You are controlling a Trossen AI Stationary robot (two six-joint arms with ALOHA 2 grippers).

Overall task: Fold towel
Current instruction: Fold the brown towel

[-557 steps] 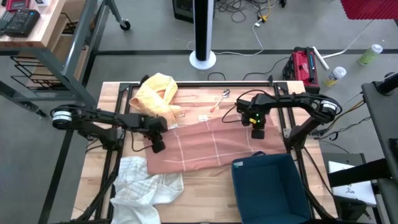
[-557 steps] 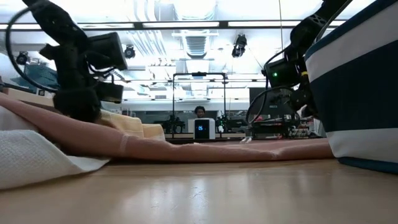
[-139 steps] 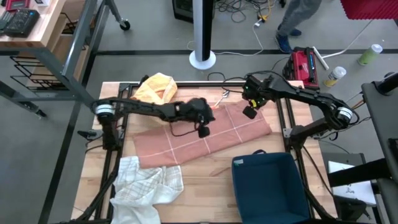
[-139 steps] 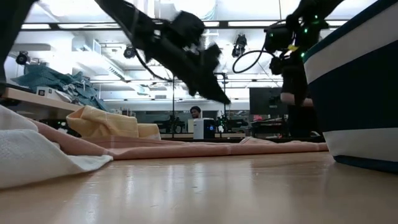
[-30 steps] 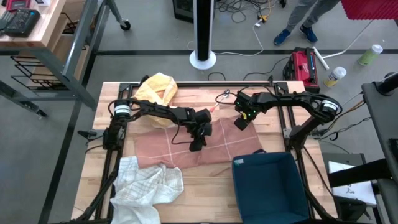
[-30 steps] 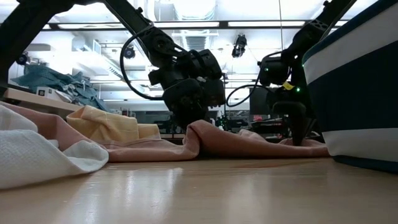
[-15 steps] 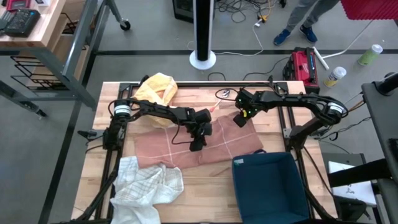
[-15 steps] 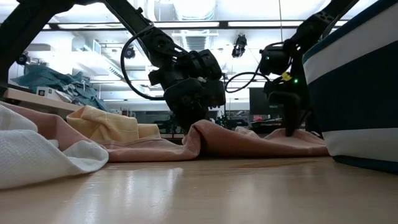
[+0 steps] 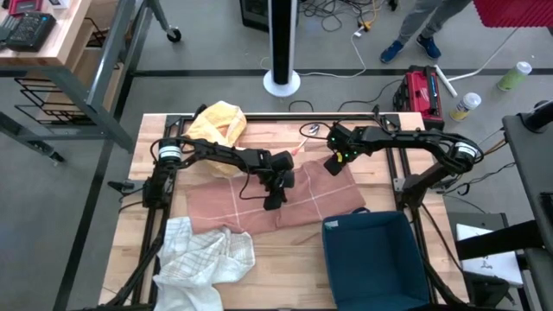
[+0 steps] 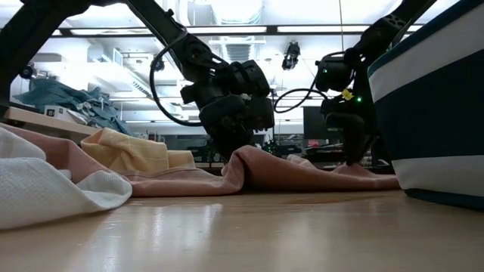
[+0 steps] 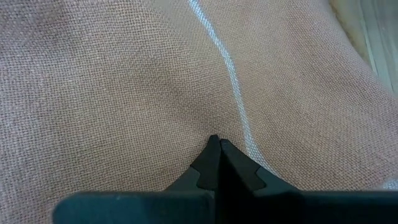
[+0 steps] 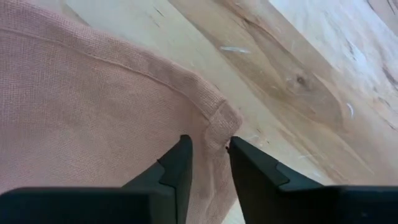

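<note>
Right claw (image 12: 208,163) newly parted over towel (image 9: 242,203) corner, away from blue bin (image 9: 373,259).

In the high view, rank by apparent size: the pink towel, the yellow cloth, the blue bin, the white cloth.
1. pink towel
2. blue bin, cut off by the picture's edge, so possibly larger
3. white cloth, also partly cut off
4. yellow cloth, clearly the smallest

Matt woven pink towel (image 11: 124,81) on smooth, perhaps lightly varnished, wooden table (image 12: 298,68).
</note>
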